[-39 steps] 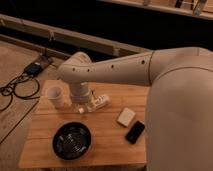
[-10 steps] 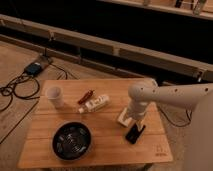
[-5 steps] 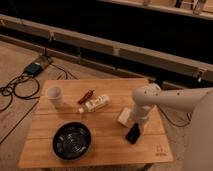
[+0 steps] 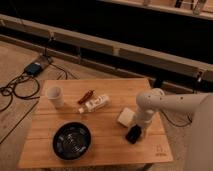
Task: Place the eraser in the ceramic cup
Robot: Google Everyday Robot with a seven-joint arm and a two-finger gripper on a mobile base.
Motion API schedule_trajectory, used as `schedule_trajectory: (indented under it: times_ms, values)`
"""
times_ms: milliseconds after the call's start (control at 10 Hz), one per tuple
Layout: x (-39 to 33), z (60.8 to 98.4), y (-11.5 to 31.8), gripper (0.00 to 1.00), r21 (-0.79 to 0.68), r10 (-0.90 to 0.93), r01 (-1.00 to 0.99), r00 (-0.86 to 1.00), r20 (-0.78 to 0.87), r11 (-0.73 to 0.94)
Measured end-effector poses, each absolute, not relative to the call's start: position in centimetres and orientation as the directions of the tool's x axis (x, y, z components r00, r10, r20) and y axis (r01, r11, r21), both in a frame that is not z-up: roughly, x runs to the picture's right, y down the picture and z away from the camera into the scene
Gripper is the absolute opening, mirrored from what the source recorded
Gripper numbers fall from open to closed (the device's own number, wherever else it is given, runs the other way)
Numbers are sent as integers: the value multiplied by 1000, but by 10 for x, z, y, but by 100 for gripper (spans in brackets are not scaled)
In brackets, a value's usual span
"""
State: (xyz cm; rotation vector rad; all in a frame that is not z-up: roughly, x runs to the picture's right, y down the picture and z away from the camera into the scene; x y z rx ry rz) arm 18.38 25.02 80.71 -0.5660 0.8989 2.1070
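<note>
The eraser [image 4: 132,134] is a small flat black block lying on the wooden table [image 4: 100,125] at the right, just below a pale cream block [image 4: 126,116]. The ceramic cup [image 4: 54,96] is a small white cup standing upright at the table's left. My white arm reaches in from the right and bends down over the eraser. The gripper [image 4: 137,127] is at the arm's lower end, right above or on the eraser; the arm covers most of it. The cup is far to the left of the gripper.
A wide black bowl [image 4: 72,140] sits at the front left of the table. A white bottle-like object [image 4: 95,104] and a small red item [image 4: 86,96] lie near the middle. Cables and a blue device [image 4: 35,68] lie on the floor at left.
The arm has swung from the table's left over to the right side and has come down lower over the eraser. The objects on the table have not moved.
</note>
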Motion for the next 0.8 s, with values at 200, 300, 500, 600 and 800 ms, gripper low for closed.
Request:
schedule_trajectory:
  times_ms: [200, 300, 500, 600, 800]
  values:
    - [183, 811, 250, 37, 401, 479, -794, -600, -640, -458]
    - [183, 811, 250, 27, 398, 481, -796, -597, -642, -457]
    - [183, 813, 248, 10, 388, 489, -799, -593, -640, -460]
    - [183, 814, 238, 1, 368, 511, -803, -586, -629, -468]
    - [178, 810, 214, 0, 320, 567, -823, -559, -605, -470]
